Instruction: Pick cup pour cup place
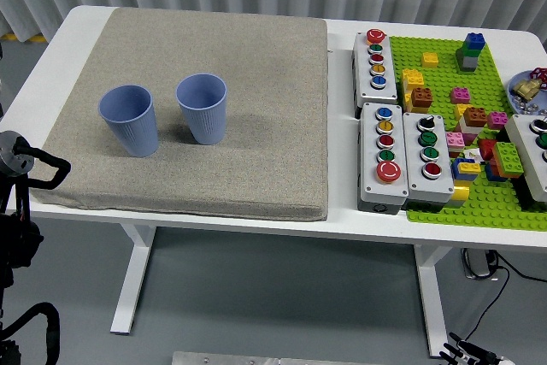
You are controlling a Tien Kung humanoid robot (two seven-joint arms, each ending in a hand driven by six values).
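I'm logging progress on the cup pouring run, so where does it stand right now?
Both blue cups, the left cup and the right cup, stand upright and apart on the grey mat; neither is held. The left arm sits at the table's left edge, off the mat; the right hand barely shows. This fits either cups awaiting a pick or cups set back down after pouring; the contents aren't visible.
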